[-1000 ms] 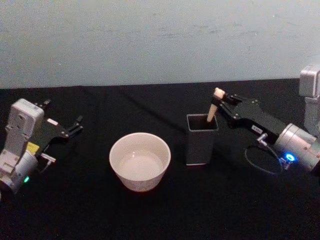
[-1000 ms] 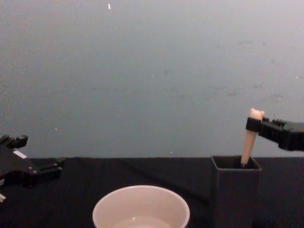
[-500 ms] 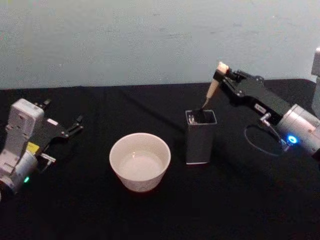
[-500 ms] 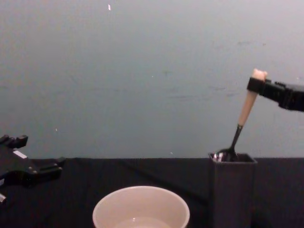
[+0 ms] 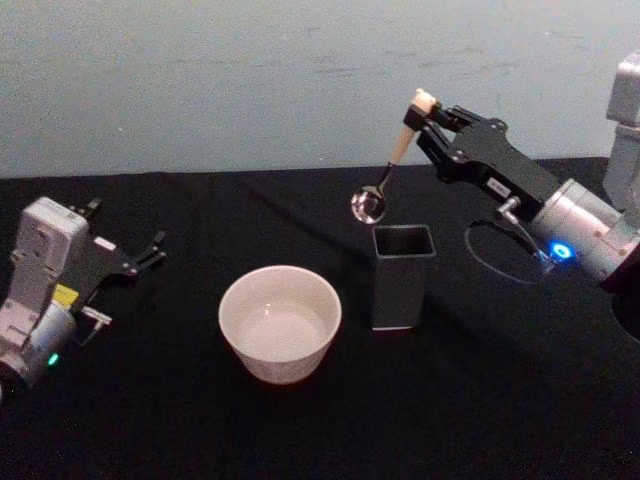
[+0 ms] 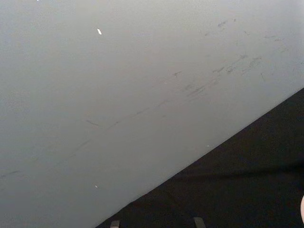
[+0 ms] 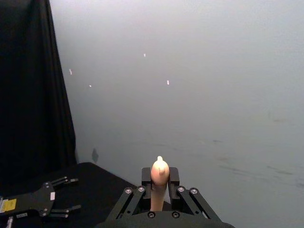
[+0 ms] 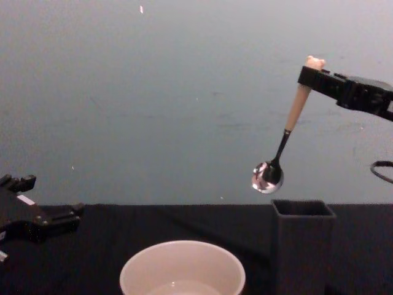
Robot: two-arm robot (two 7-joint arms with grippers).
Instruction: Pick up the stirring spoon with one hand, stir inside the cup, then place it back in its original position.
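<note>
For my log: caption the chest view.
Right gripper holds the stirring spoon aloft between grey holder and cream cup; left gripper parked.

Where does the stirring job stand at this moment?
Done: the right gripper is shut on the stirring spoon near its bear end, and the spoon hangs clear above the dark grey holder. In hand: the carry across to the cup; the spoon's bowl is not yet over it. Left: stirring, then returning the spoon to the holder. The left gripper rests open at the table's left.

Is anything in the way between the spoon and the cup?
Nothing visible. The right pincer holds the stirring spoon in open air above the holder, near its left edge; the cup stands lower, to its left. The left pincer sits aside.
</note>
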